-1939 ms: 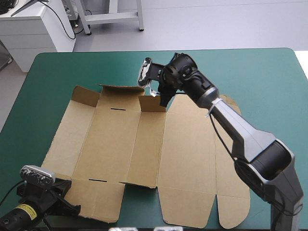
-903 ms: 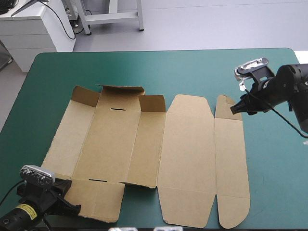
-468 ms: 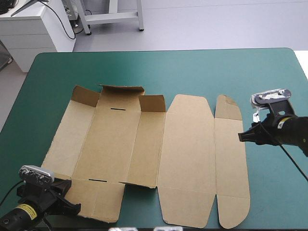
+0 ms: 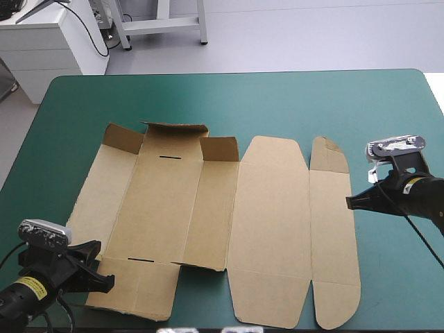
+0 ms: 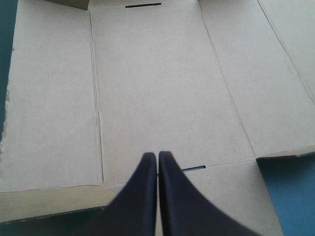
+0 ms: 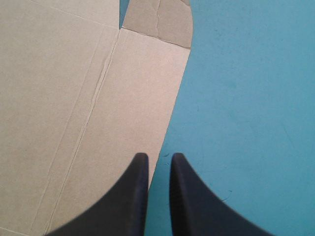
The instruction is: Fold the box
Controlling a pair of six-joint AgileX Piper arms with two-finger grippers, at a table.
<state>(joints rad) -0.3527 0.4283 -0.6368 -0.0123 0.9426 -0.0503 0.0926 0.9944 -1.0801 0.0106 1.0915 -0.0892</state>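
Note:
The brown box lies spread out flat on the teal-green table, its lid panels to the right. Three short flaps on its far left side stand raised. My left gripper is shut and hovers over the box's near left flap, pointing across the board; in the left wrist view its gripper reaches over the end of a slot. My right gripper sits at the box's right edge. Its gripper is all but together, straddling the board's edge, with nothing held.
Bare teal-green cover shows beyond the box's far edge and to its right. The box's near flaps reach almost to the table's front edge.
My right arm swung from the raised far flaps out to the box's right edge, then settled there. The left gripper rose slightly over the near flap.

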